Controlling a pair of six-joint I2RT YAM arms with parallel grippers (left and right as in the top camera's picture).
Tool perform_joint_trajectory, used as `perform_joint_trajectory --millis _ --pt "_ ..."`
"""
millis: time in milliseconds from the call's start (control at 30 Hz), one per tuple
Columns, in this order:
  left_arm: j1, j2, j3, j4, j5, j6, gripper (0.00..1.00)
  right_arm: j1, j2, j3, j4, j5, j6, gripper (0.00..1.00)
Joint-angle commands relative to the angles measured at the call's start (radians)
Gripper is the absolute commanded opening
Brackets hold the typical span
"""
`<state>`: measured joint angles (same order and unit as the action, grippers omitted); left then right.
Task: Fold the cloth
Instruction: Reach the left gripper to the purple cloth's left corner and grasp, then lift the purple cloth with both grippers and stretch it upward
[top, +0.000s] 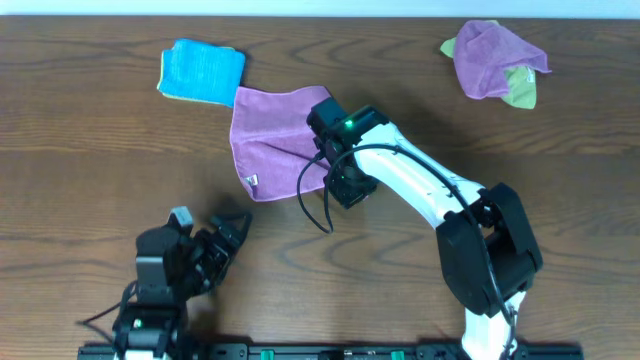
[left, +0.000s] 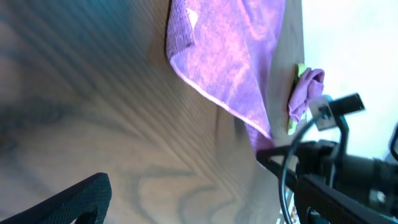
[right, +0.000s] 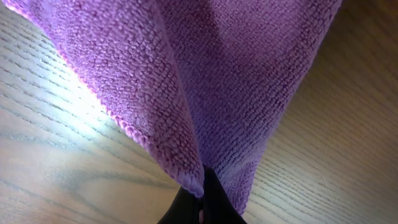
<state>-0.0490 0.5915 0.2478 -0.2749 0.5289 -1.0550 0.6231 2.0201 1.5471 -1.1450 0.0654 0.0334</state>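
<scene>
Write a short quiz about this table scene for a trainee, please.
1. True or false: the right tool is shut on the purple cloth.
2. The left tool is: (a) open, holding nothing; (b) shut, empty; (c) gripping the purple cloth.
3. What colour is the folded cloth beside the purple cloth's far corner?
Key: 1 true; 2 a; 3 turquoise.
</scene>
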Motion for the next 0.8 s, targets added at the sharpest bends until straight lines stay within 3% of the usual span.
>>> perform_joint_trajectory --millis 0,133,433,767 --pt "-0.004 0.127 -0.001 0.093 0.011 0.004 0.95 -0.005 -0.015 -0.005 -0.003 0.012 0.014 0.02" --pt "-0.004 0.35 -0.001 0.308 0.015 0.003 0.95 -0.005 -0.015 -0.005 -0.003 -0.003 0.014 0.01" --pt "-0.007 0.696 0.001 0.615 0.021 -0.008 0.95 -0.005 -0.016 -0.005 -0.004 -0.048 0.014 0.01" --pt "-0.046 0.861 0.063 0.728 -0.095 -0.007 0.96 -0.005 -0.016 -0.005 -0.015 -0.048 0.014 0.01"
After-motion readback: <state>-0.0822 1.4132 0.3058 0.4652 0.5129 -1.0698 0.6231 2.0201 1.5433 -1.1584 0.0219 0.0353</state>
